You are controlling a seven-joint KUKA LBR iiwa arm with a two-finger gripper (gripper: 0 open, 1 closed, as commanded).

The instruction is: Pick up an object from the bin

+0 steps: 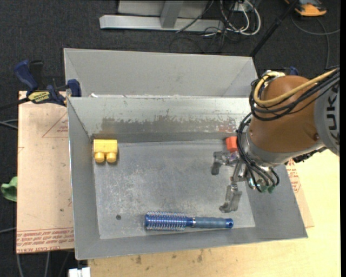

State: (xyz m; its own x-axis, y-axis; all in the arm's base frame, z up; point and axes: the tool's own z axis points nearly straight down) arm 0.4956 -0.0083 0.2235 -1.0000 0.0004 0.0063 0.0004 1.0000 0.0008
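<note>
Blue hairbrush (186, 222) lying left-right, handle pointing right, jaws apart nearby

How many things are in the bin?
3: a yellow block far left, a blue brush along the near edge, a small orange thing half behind the arm. More may be hidden.

Letters "UK" on grey arm casing (331, 116), cut off.

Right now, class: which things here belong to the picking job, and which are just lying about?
Job: grey bin; gripper, open over its right side; blue hairbrush; yellow block; small orange piece.
Lying about: cables and grey metal base on the floor beyond the bin.
</note>
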